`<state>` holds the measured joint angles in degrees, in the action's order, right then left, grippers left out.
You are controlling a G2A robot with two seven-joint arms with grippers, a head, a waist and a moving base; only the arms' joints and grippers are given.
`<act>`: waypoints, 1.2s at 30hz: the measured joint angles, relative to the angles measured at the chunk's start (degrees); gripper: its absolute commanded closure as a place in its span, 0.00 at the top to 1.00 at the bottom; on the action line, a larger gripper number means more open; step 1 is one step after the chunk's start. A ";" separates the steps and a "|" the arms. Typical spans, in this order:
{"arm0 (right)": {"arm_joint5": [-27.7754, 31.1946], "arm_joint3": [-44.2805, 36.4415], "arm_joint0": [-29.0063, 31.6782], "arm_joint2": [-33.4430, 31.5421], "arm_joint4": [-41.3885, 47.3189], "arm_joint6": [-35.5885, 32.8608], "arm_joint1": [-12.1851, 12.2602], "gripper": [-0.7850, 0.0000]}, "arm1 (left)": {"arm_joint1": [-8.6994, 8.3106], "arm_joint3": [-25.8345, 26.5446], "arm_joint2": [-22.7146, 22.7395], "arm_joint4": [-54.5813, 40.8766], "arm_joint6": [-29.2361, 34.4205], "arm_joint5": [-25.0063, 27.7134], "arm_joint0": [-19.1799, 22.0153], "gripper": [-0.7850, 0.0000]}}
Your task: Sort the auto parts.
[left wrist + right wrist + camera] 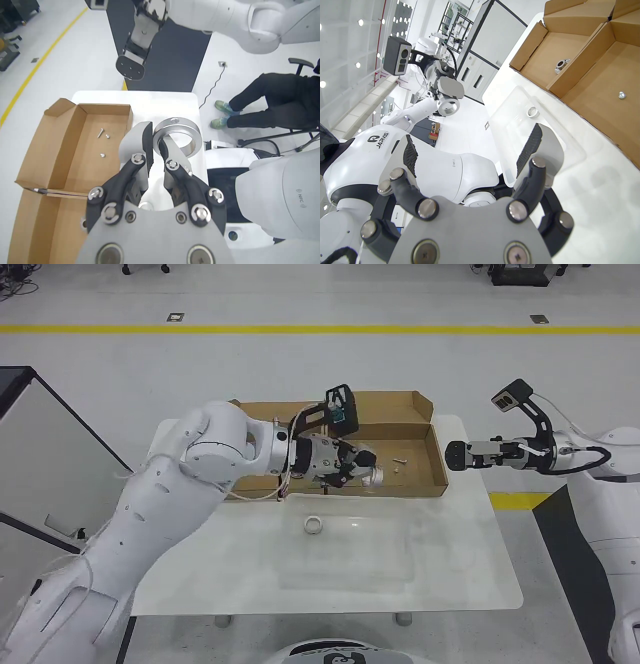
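Two-compartment box [300,412] at the table's [450,564] far side.
- Left compartment: one small metal fitting [560,65].
- Left gripper [155,135]: over the box, near its front wall. It is clamped on a steel collar [178,136], one finger through the bore and the other outside.
- Small ring [313,525]: in a clear tray [350,564], in front of the box.
- Right compartment: three screws [100,132], lying loose.
- Right gripper [470,147]: near the box's right end, fingers spread apart, holding nothing.
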<state>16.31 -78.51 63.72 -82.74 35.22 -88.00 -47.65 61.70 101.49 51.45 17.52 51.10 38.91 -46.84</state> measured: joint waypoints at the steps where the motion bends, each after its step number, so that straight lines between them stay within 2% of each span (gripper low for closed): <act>1: 0.00 0.00 0.00 0.00 0.00 0.00 0.00 1.00 | -0.25 0.29 1.06 -0.88 -0.91 0.94 -0.92 0.00; 5: 0.00 0.00 0.00 0.00 0.00 0.00 0.00 1.00 | -0.93 0.75 4.19 -6.68 -4.54 7.32 -3.28 0.00; 11: 0.00 0.00 0.00 0.00 0.00 0.00 0.00 1.00 | -1.41 1.62 6.42 -12.30 -7.53 15.34 -3.56 0.00; 15: 0.00 0.00 0.00 0.00 0.00 0.00 0.00 1.00 | -1.53 3.07 6.98 -14.07 -9.69 18.69 -3.76 0.00; 20: 0.00 0.00 0.00 0.00 0.00 0.00 0.00 1.00 | -1.61 6.41 7.13 -16.74 -11.74 19.10 -3.39 0.00; 30: 0.00 0.00 0.00 0.00 0.00 0.00 0.00 1.00 | -1.62 6.42 7.21 -16.63 -11.74 18.98 -3.45 0.00; 33: 0.00 0.00 0.00 0.00 0.00 0.00 0.00 1.00 | -1.52 7.12 7.78 -16.20 -14.59 17.85 -4.90 0.00; 36: 0.00 0.00 0.00 0.00 0.00 0.00 0.00 1.00 | -1.32 7.15 8.39 -17.35 -18.87 18.96 -6.60 0.00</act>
<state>16.31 -78.51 63.72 -82.74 35.22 -88.00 -47.65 60.38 108.64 59.84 0.17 32.24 57.87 -53.43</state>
